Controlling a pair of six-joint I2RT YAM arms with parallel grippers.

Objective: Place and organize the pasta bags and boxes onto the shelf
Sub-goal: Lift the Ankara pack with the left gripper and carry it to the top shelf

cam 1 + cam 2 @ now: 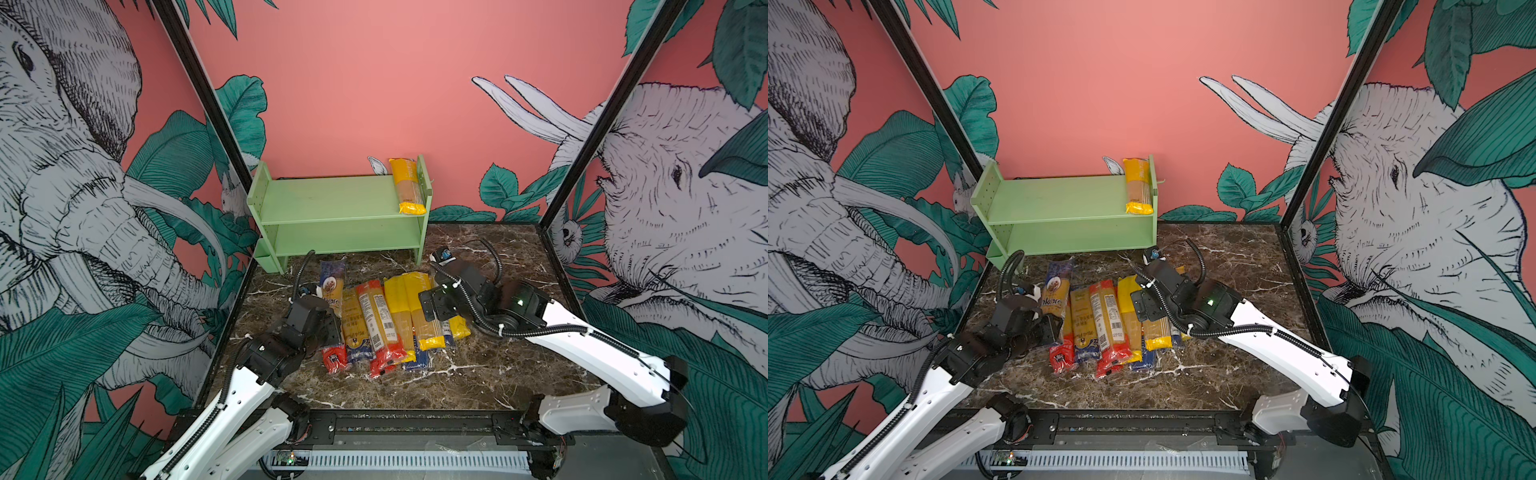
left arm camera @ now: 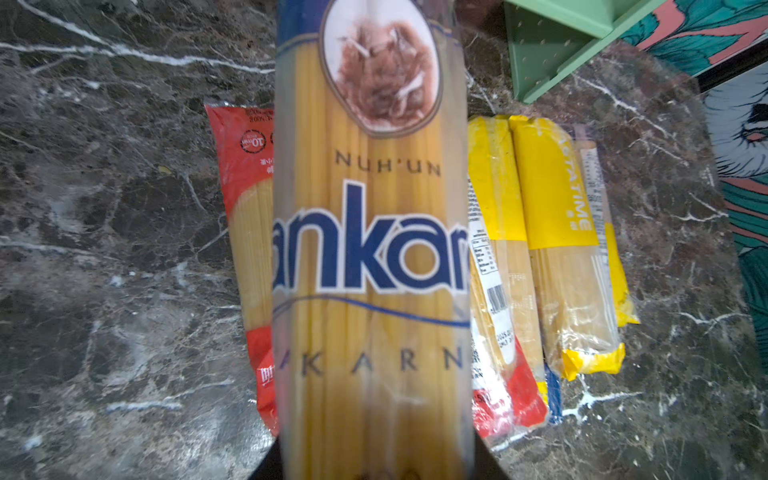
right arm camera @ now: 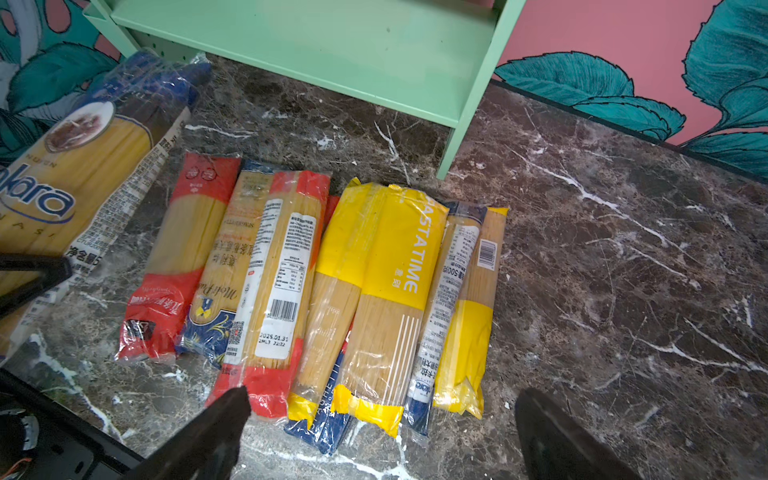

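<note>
My left gripper is shut on the near end of a long blue-and-clear Ankara pasta pack, which is raised over the left edge of the pile. Its far end points toward the shelf. In both top views the same pack shows beside the left gripper. Several pasta bags with red, yellow and blue ends lie side by side on the marble. Above the pile's right side my right gripper hangs open and holds nothing. One yellow-ended pack lies on the top board at the right end.
The green shelf stands against the pink back wall, its lower board bare. Dark marble tabletop surrounds the pile. Black frame posts and printed side panels close in left and right.
</note>
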